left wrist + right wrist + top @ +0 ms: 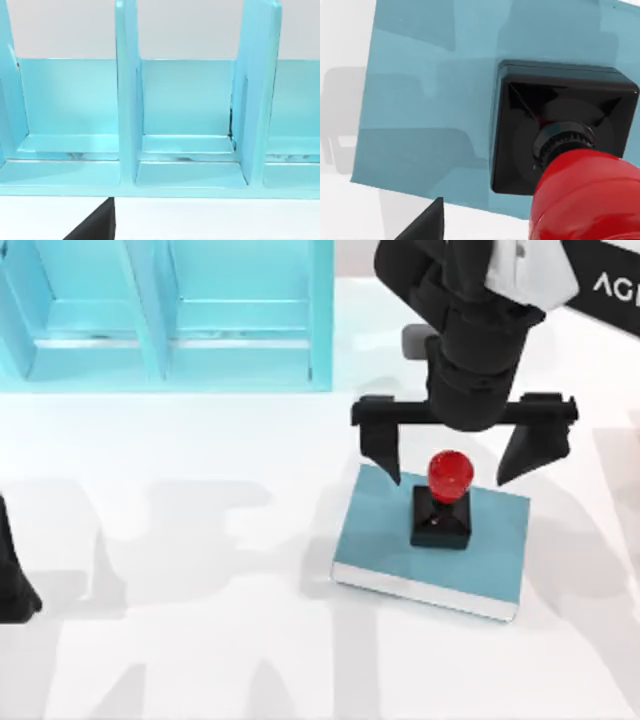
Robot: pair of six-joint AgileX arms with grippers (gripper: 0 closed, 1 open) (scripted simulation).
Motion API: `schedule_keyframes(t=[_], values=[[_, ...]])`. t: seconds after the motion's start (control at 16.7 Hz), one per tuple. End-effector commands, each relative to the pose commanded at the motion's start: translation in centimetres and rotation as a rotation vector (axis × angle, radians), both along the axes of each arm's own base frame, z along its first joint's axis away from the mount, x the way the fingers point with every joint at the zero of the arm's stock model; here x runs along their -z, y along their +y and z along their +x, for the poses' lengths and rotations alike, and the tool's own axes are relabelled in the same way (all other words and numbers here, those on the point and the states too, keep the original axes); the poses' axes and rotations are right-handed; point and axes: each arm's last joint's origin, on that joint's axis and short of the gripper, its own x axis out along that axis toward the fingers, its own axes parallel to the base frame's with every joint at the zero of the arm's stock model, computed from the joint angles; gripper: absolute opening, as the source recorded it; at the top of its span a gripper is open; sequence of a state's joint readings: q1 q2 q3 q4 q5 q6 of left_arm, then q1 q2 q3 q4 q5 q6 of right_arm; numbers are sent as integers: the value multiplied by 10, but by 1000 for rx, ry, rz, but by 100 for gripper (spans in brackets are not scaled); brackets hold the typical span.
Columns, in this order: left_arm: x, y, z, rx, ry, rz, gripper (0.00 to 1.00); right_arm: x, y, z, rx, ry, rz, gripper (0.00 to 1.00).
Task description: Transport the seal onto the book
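The seal (444, 498), a black square block with a glossy red knob, stands upright on the teal cover of the book (380, 535), which lies flat right of the table's centre. My right gripper (452, 460) hovers over the seal, open, its two black fingers spread wide to either side of the red knob and apart from it. In the right wrist view the seal (560, 145) rests on the book (425, 95), with one dark fingertip (422, 225) at the frame's edge. My left arm (15, 585) is parked at the table's left edge.
A large teal shelf unit with compartments (160, 310) stands at the back left; the left wrist view faces that shelf unit (190, 125) close up. A small grey object (413, 340) lies behind the right arm. Bare white table stretches in front of and left of the book.
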State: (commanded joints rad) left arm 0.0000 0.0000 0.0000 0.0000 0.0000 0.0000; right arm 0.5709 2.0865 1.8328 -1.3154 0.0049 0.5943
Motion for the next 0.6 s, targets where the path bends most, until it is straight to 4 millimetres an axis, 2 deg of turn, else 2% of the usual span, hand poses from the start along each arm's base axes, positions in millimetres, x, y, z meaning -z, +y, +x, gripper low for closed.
schedule_keyframes(t=[0.3, 0.48, 0.6], values=[[0, 0, 0, 0, 0, 0, 100, -3, 0, 1, 2, 3, -2, 100], [0, 0, 0, 0, 0, 0, 100, -23, 0, 1, 1, 1, -1, 100], [0, 0, 0, 0, 0, 0, 100, -30, 0, 0, 1, 0, 0, 100]])
